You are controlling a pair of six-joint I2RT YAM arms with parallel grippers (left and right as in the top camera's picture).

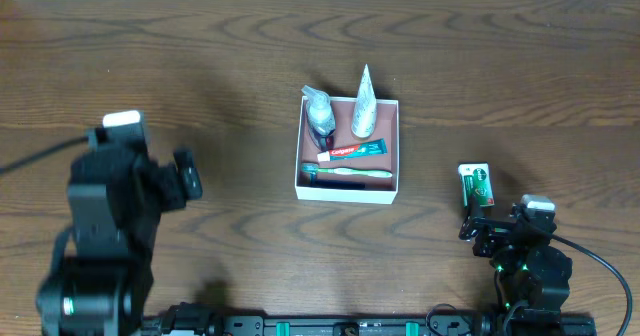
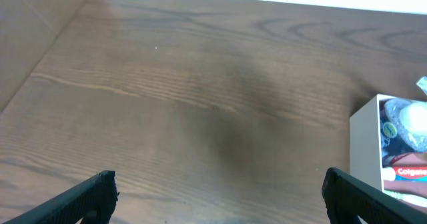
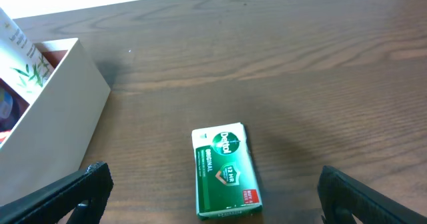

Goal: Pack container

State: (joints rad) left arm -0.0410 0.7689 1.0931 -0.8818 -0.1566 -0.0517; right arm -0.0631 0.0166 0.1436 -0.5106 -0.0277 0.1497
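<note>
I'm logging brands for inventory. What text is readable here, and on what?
"Colgate": toothpaste tube in the container.
"Dettol", "ORIGINAL", "12 HR": green packet.
Its red corner patch: too small to read.
Print on the white tube: blurred, unreadable.

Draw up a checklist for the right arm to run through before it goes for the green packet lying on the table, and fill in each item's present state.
1. Right gripper open and empty: ok.
2. Green packet lying flat on the table, nothing on top of it: ok.
3. Packet lined up between the right fingers in the right wrist view: ok.
4. Left gripper open, empty, apart from the container: ok.
5. Room left in the container for the packet beside the toothpaste and toothbrush: cannot tell.
</note>
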